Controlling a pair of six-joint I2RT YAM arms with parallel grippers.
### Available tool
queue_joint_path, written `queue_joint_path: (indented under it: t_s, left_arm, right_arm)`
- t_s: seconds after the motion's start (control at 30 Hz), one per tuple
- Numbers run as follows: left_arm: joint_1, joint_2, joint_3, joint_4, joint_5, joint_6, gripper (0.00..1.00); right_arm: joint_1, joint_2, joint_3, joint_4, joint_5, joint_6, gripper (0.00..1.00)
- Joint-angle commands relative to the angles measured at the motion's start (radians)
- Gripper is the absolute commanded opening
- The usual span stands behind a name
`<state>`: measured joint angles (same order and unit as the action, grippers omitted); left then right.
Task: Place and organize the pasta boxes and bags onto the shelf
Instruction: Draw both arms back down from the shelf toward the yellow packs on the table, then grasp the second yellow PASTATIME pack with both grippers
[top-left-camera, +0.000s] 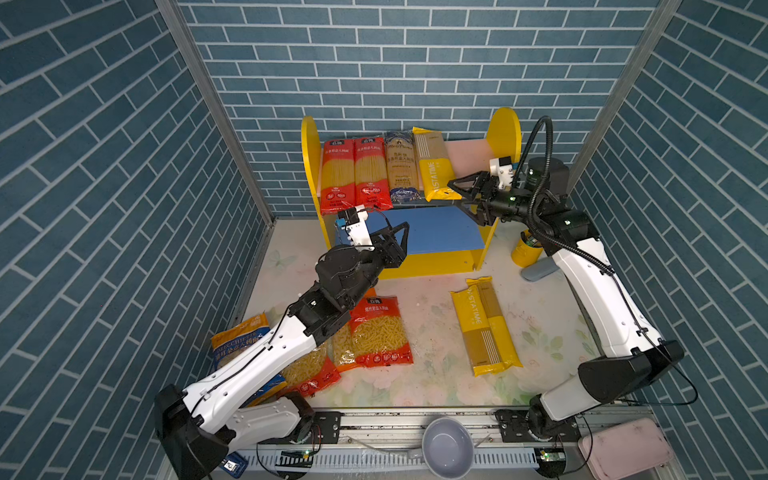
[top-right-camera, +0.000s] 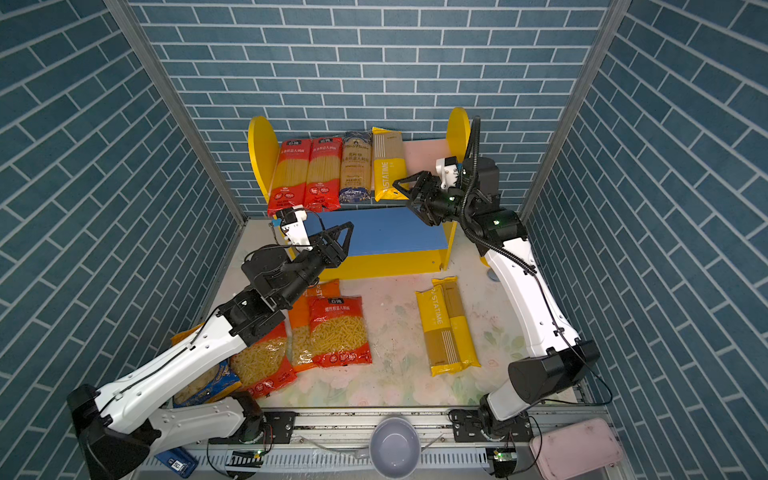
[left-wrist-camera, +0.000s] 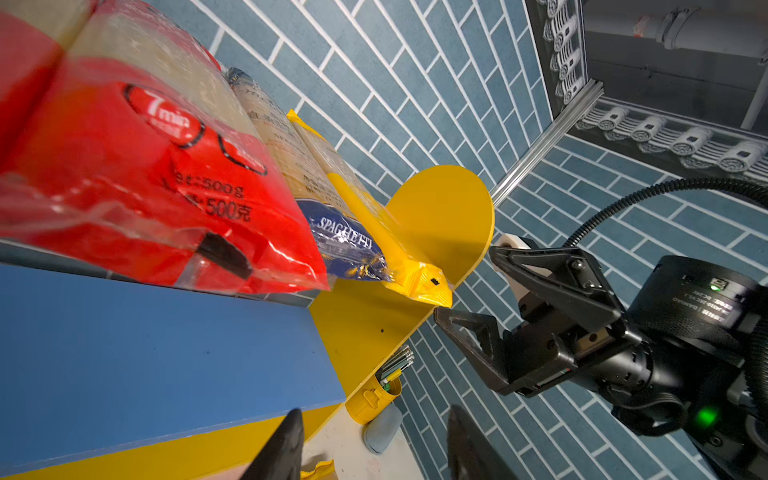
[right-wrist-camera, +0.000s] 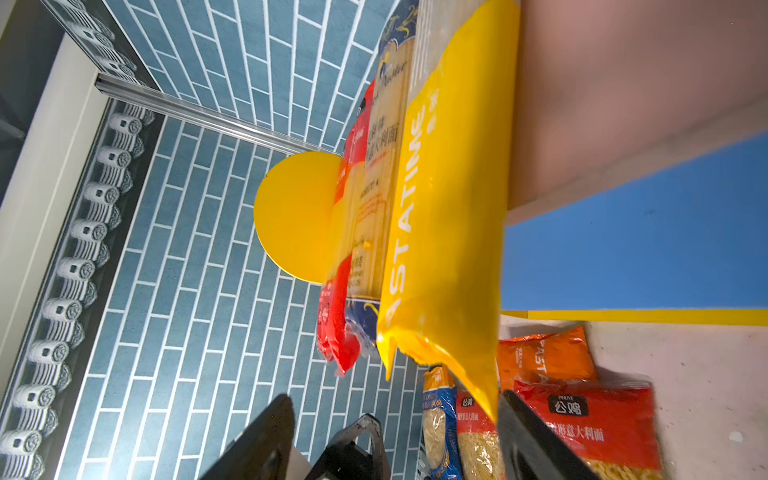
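Now, your right gripper (top-left-camera: 452, 188) open beside the yellow spaghetti pack (top-left-camera: 432, 164) on the shelf (top-left-camera: 505, 126), your left gripper (top-left-camera: 400, 237) open, empty.

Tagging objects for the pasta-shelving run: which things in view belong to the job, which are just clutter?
Job:
- shelf
- four spaghetti packs on its pink board
- yellow spaghetti packs on the table
- short-pasta bags at front left

Clutter:
- yellow pen cup
- grey pad beside the cup
- grey bowl
- pink tray
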<state>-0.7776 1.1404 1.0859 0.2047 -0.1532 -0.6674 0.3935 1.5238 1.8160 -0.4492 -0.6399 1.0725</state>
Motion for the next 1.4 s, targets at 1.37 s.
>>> queue_joint_path:
  t_s: [1.37]
  left_arm:
    - [-0.278, 0.765, -0.231, 0.256, 0.221, -0.148, 0.7]
  right_arm:
    - [-0.107, -0.242, -1.187, 0.117, 0.077, -0.345, 0.62]
